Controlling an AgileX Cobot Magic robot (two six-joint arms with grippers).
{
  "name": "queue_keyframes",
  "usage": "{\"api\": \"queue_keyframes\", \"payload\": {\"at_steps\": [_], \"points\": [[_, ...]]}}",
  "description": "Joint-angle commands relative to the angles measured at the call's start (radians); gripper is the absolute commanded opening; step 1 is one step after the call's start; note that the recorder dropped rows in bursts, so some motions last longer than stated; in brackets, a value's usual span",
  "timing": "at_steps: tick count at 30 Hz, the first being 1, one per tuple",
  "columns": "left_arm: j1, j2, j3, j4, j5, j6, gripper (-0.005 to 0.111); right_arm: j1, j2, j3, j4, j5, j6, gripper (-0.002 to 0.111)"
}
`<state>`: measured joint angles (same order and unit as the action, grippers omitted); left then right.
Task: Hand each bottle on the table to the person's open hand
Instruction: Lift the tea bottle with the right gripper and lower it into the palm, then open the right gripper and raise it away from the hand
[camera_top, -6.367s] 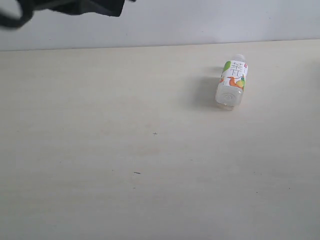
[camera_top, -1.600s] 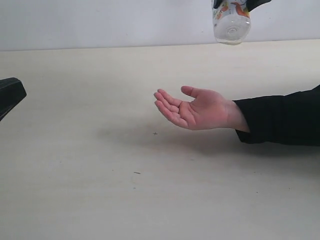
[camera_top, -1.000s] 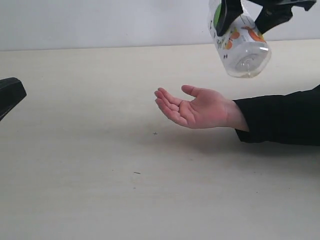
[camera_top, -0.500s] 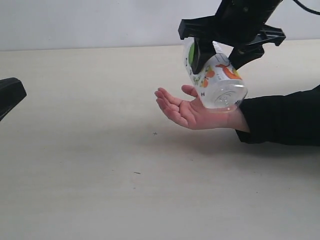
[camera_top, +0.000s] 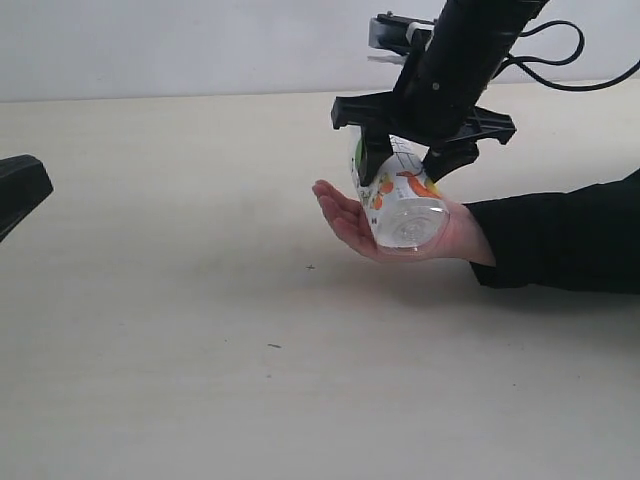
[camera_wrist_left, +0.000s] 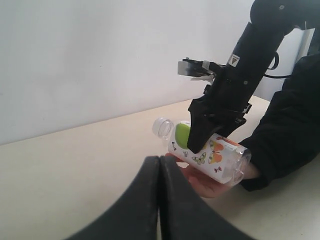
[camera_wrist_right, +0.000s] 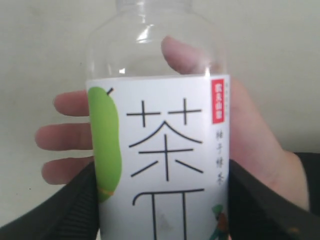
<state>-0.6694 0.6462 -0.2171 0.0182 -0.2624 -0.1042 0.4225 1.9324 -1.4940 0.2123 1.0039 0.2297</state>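
- The right tool (camera_top: 405, 168) was clenched across the middle of the orange-and-green-labelled bottle (camera_top: 408, 205), which lay on its side with its base toward the exterior camera and its neck (camera_wrist_left: 161, 126) pointing away.
- The bottle was at the person's open hand (camera_top: 348, 222), above the surface (camera_top: 200, 330). It appeared to rest on the palm, though contact could not be confirmed.
- The left tool (camera_wrist_left: 159, 162) was pressed shut on nothing, well apart from the handover.
- Risk: the person's fingers (camera_wrist_right: 62, 136) were spread flat, not curled, so a release could let the round bottle roll off the palm onto the surface.
- Risk: any further descent could pinch the hand beneath the bottle, and widening jaws could brush the thumb.
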Motion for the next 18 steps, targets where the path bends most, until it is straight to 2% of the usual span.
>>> {"api": "queue_keyframes", "payload": {"at_steps": [1, 5, 12, 18], "points": [[0.001, -0.005, 0.003, -0.004, -0.005, -0.005, 0.000, 0.002, 0.010, 0.001, 0.001, -0.048, -0.015, 0.000], [0.001, -0.005, 0.003, -0.004, -0.005, -0.005, 0.000, 0.002, 0.010, 0.001, 0.001, -0.048, -0.025, 0.012], [0.001, -0.005, 0.003, -0.004, -0.005, -0.005, 0.000, 0.002, 0.010, 0.001, 0.014, -0.048, -0.028, 0.050], [0.001, -0.005, 0.003, -0.004, -0.005, -0.005, 0.000, 0.002, 0.008, 0.001, 0.046, -0.048, -0.090, 0.075]]}}
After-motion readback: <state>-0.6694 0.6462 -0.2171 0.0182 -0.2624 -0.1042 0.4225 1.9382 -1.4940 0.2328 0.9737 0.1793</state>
